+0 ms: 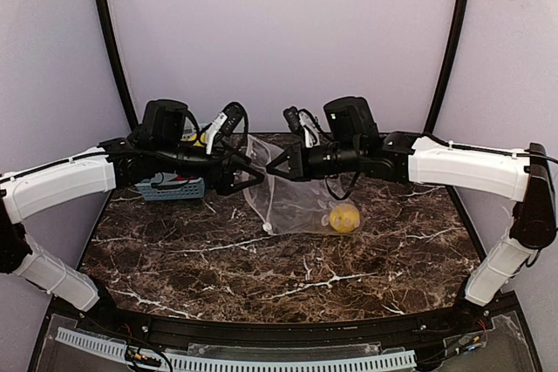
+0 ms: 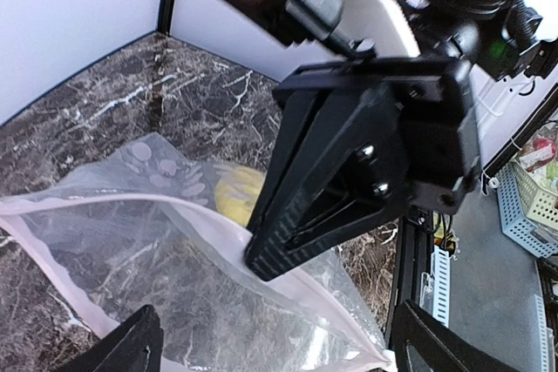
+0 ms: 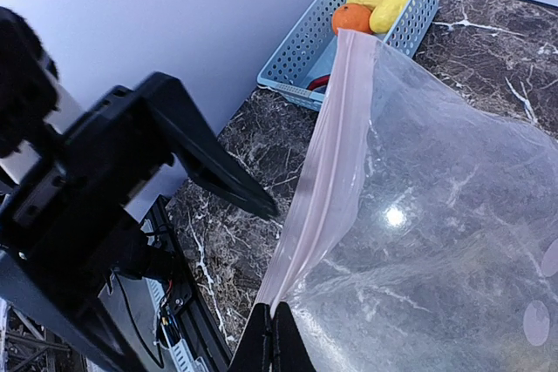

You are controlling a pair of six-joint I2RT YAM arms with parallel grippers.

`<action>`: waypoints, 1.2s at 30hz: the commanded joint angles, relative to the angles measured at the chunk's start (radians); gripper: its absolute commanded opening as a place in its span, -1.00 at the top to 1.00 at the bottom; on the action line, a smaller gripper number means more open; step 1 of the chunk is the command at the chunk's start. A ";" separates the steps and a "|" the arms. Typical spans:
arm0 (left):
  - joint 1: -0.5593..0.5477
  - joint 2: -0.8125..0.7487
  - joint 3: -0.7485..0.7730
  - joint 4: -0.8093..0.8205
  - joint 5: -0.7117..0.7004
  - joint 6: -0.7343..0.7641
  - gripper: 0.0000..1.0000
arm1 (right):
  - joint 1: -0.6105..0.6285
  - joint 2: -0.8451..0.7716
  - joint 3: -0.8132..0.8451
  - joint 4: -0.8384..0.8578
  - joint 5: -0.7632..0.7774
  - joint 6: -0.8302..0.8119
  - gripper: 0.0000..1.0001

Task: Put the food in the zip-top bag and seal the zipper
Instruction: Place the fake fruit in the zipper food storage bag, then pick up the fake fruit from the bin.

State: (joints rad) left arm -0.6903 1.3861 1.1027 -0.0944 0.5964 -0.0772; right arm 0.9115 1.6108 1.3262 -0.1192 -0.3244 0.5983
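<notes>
The zip-top bag (image 1: 292,198) hangs above the table between my two grippers, with one yellow piece of food (image 1: 344,217) inside it. My right gripper (image 3: 275,341) is shut on the pink zipper strip (image 3: 336,137) at the bag's mouth. The left wrist view shows this grip on the strip (image 2: 209,224). My left gripper (image 2: 279,350) is open, and the bag's mouth (image 2: 157,285) lies between its fingers. An orange ball (image 3: 352,17), yellow pieces (image 3: 390,6) and a bit of the red chili (image 3: 318,83) lie in the basket.
The blue-grey slatted basket (image 1: 170,187) stands at the back left, behind my left arm; it also shows in the right wrist view (image 3: 301,54). The dark marble table (image 1: 288,276) is ringed by pale walls and a black front rail.
</notes>
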 commanded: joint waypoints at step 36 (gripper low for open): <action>0.559 0.200 0.046 -0.111 -0.305 -0.265 -0.82 | 0.001 -0.043 -0.042 -0.023 0.095 -0.008 1.00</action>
State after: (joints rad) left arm -0.1631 1.5620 1.1252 -0.1818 0.2932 -0.3099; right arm 0.9115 1.5837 1.3010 -0.1375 -0.2451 0.6025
